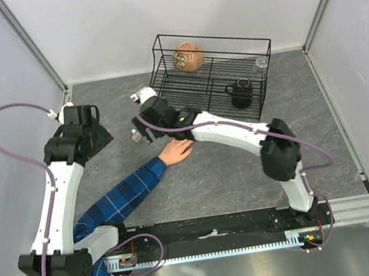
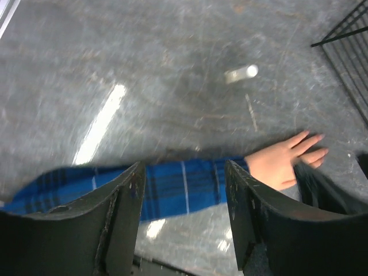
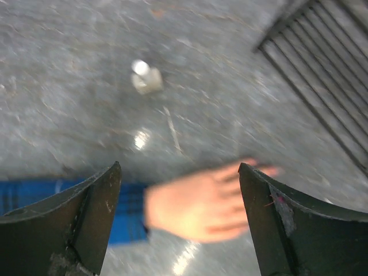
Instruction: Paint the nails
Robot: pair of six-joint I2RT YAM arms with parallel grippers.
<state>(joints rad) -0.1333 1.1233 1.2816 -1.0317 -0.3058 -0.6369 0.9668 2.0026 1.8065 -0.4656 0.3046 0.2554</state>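
Nails (image 2: 319, 138): on the fingertips of the hand (image 1: 176, 151), which lies palm-down on the counter (image 1: 244, 164), mid-workspace, fingers pointing at the wire rack (image 1: 213, 71). Too small to resolve individually in any view, and badly blurred in my right wrist view. Blue plaid sleeve (image 1: 120, 196) trails back toward my left base.

Small clear bottle with a white cap (image 2: 241, 73): on the bare counter beyond the hand, apart from it and short of the rack. It's upright.

Right end effector (image 3: 179, 172): jaws spread wide, nothing between them, hovering above the hand with the bottle farther ahead. Left end effector (image 2: 184, 167): also spread and empty, above the sleeve.

My read: no paint on anything yet and no brush in either end effector, so the step in hand is fetching the bottle.

How I'd do it well:
- Right arm is nearest, so it takes the bottle. Go forward over the fingers, not down through them.
- Get a sharp view before closing, since cap height decides the grip.
- Grip the glass body low and leave the cap free for the left arm to unscrew; the brush probably sits under it.
- Keep jaw travel clear of the rack wires.
- Left arm should stay off the sleeve, because any nudge shifts the nails.

Rack contents, a round brown pot (image 1: 187, 56), a dark mug (image 1: 240, 91) and a glass (image 1: 261, 64), are irrelevant.
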